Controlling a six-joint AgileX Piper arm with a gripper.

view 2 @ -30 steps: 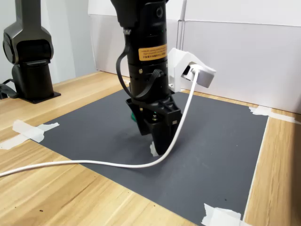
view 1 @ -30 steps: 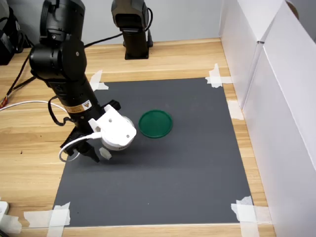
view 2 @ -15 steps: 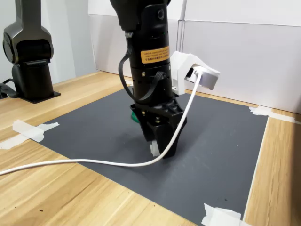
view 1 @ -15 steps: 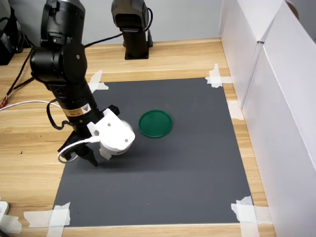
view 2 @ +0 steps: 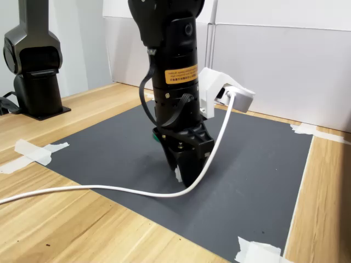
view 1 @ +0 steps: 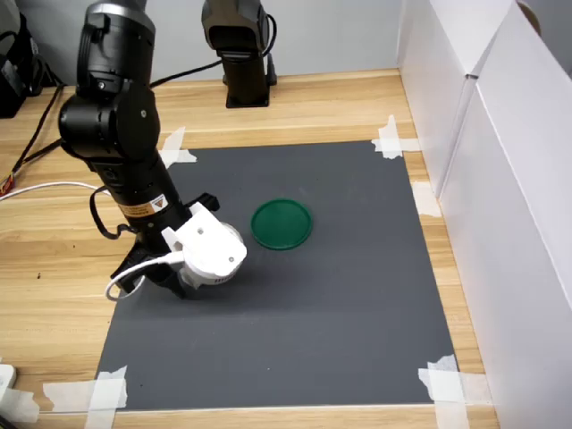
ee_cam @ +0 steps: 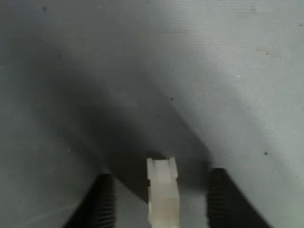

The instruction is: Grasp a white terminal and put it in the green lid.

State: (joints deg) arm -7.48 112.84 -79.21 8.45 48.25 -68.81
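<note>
In the wrist view the white terminal (ee_cam: 163, 190) lies on the dark mat between my two black fingers (ee_cam: 103, 202), with a gap on either side. My gripper (ee_cam: 161, 206) is open and low over the mat, straddling the terminal. In the second exterior view a sliver of the terminal (view 2: 177, 174) shows at the gripper (view 2: 185, 176) tip. The green lid (view 1: 281, 223) lies flat on the mat, to the first exterior view's right of the gripper (view 1: 181, 283). Only a green edge of the lid (view 2: 155, 135) shows behind the arm in the second exterior view.
The dark mat (view 1: 340, 304) is taped to a wooden table at its corners (view 1: 447, 380). A white cable (view 2: 82, 190) runs from the wrist camera across the mat's edge. A black stand (view 1: 239, 54) sits at the back, and white boards (view 1: 509, 179) wall the first exterior view's right.
The arm has come down and shifted slightly, bringing the open fingers around the terminal. The wrist camera now hides the terminal in the first exterior view.
</note>
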